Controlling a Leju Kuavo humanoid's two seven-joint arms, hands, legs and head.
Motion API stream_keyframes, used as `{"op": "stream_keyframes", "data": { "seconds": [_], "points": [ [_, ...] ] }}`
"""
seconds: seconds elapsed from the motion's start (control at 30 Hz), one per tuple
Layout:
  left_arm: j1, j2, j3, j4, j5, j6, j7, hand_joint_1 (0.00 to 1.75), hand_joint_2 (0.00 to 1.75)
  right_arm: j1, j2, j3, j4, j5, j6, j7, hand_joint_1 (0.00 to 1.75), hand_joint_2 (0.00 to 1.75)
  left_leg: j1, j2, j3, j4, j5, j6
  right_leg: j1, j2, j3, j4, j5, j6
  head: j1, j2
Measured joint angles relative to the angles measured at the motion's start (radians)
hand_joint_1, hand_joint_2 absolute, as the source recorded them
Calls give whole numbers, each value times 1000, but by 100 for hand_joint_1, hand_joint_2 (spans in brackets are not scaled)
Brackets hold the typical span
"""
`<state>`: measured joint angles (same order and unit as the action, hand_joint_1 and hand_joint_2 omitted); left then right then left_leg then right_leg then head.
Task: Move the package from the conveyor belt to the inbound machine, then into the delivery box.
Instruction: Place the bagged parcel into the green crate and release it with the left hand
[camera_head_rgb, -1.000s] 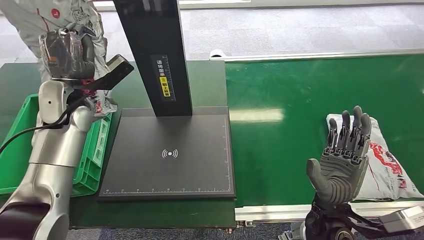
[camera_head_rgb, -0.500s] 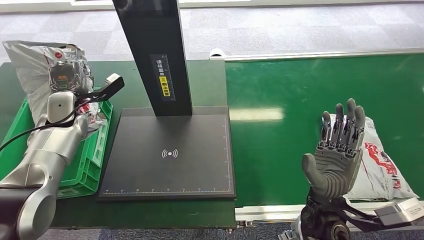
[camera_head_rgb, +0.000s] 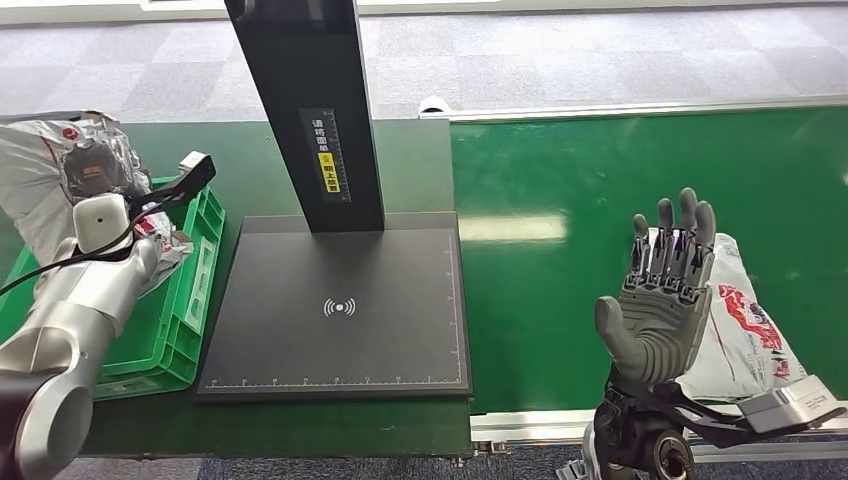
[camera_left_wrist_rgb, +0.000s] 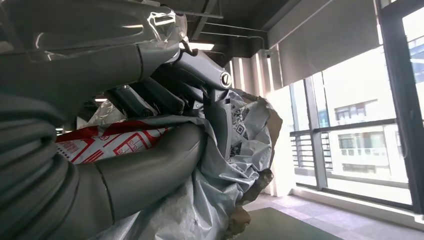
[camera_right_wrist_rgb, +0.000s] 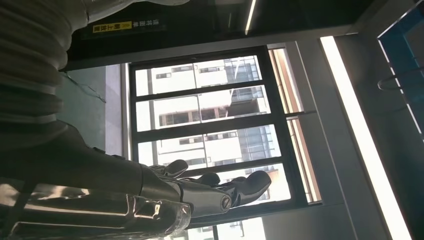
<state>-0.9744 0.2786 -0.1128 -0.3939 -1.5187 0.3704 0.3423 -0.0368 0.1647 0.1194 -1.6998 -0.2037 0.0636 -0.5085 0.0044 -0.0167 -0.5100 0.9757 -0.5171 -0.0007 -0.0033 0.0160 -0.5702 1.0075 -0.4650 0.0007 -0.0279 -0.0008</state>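
A: Head view, against the frame a second ago: the left hand (camera_head_rgb: 92, 172) with its crumpled grey package (camera_head_rgb: 40, 190) has swung out leftward and now hangs over the far end of the green crate (camera_head_rgb: 185, 300). It was nearer the black column (camera_head_rgb: 310, 110) before. The right hand (camera_head_rgb: 662, 300) has drifted a little left, fingers pointing up.

B: Surface and room?

A: Black scanner platform (camera_head_rgb: 340, 310) with a white wireless mark sits on a dark green table (camera_head_rgb: 420, 160); the column rises from its rear edge, carrying a yellow label. To the right runs the bright green conveyor belt (camera_head_rgb: 600, 200), edged in metal. Grey carpet tiles (camera_head_rgb: 560, 60) lie behind. Left wrist view shows tall windows (camera_left_wrist_rgb: 360, 125) and a dark ceiling.

B: Left hand grip?

A: Fingers (camera_left_wrist_rgb: 150, 95) and thumb wrapped around the package (camera_left_wrist_rgb: 220, 165); red print and a code label show on the film. Firmly held.

B: Right hand?

A: Holding nothing, fingers straight and spread, raised above the near edge of the belt. Right wrist view shows the fingers (camera_right_wrist_rgb: 235, 187) extended against window light.

B: Anything near it?

A: A second white package (camera_head_rgb: 745, 330) with red print lies flat on the belt just behind the right hand, partly hidden by it. Whether they touch I cannot tell.
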Motion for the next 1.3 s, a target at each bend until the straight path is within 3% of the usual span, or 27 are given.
{"op": "stream_keyframes", "data": {
  "seconds": [0.1, 0.4, 0.53, 0.63, 0.8, 0.87, 0.93, 1.13, 1.3],
  "points": [
    [0, 13, -1, 10, 1, 8, 21, 0, 175, -3, 0, 1, 2, -2, -1, 0, 0, 175, 0, 0, 0, 0, 0, 0, 0, 0, 0, 0, 0, 0, 0, 0],
    [1, 18, 43, 9, 11, 190, -73, 0, 175, -5, -1, 1, 3, -8, -4, 3, 0, 175, 0, 0, 0, 0, 0, 0, 0, 0, 0, 0, 0, 0, 0, 0],
    [1, 4, 83, -6, 73, 205, -145, 0, 175, -5, -2, 1, 3, -7, -12, 3, 0, 175, 0, 0, 0, 0, 0, 0, 0, 0, -1, 0, 0, 0, 0, 0],
    [0, -31, 182, -27, 336, 109, -335, 0, 175, -3, -4, -1, 3, -4, -22, 2, 0, 175, 0, 0, 0, 0, 0, 0, 0, 0, -1, 0, 0, 0, 0, 0],
    [38, -129, 395, -138, 924, -286, -658, 0, 175, -1, -8, -4, 4, 6, -23, -4, 0, 175, 0, 0, -1, 0, 0, 0, 0, 0, -1, 0, 1, 0, 0, 0],
    [113, -175, 420, -250, 1154, -473, -719, 0, 175, -1, -9, -5, 8, 10, -16, -2, 0, 175, -1, 1, 0, 0, 0, 0, -1, 2, -1, 0, 1, 0, 0, 0],
    [234, -225, 388, -407, 1343, -581, -749, 0, 175, 2, -9, -6, 12, 19, -7, 8, 0, 175, -2, 2, 0, 0, -1, 0, -2, 4, -2, 0, 0, 0, 0, 0],
    [615, -333, 129, -816, 1546, -540, -837, 0, 175, 29, -9, -7, 45, 60, 0, 52, 0, 175, -2, 2, -2, 0, -4, 2, -3, 4, -3, -1, -1, 2, 0, 0],
    [807, -398, -51, -951, 1682, -525, -880, 0, 175, 53, -12, -7, 115, 80, -1, 61, 0, 175, -2, 2, -2, 0, -4, 2, -3, 4, -3, -1, -1, 2, 0, 0]
  ]
}}
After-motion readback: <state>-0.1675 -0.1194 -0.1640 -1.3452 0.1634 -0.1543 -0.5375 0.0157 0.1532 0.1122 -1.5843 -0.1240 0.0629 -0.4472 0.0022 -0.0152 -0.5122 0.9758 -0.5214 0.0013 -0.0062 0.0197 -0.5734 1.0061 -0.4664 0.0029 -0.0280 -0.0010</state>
